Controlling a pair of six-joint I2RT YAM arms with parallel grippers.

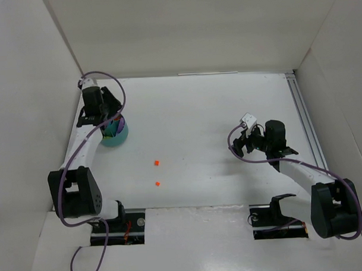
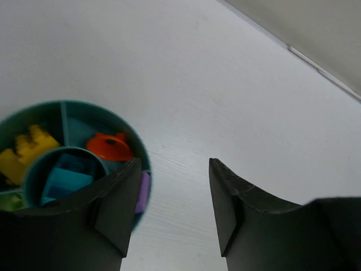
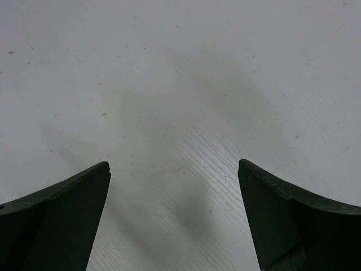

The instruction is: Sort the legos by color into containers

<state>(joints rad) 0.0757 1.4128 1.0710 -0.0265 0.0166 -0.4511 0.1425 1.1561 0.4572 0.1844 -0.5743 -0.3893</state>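
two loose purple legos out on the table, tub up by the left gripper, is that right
Not quite. The two loose legos are orange, not purple; the top external view shows it. The rest holds: the tub sits right by the left gripper.

Inspection finding: I read no text, label, brand, number or sign in any of my three views. The teal tub (image 2: 63,125) presents plain walls, and the bricks (image 2: 110,147) lying in it carry no legible print. The white block (image 1: 249,119) by my right wrist is too small in the top view to tell whether it bears any marking. The table (image 1: 198,111) shows only bare white surface with faint specks, nothing readable.
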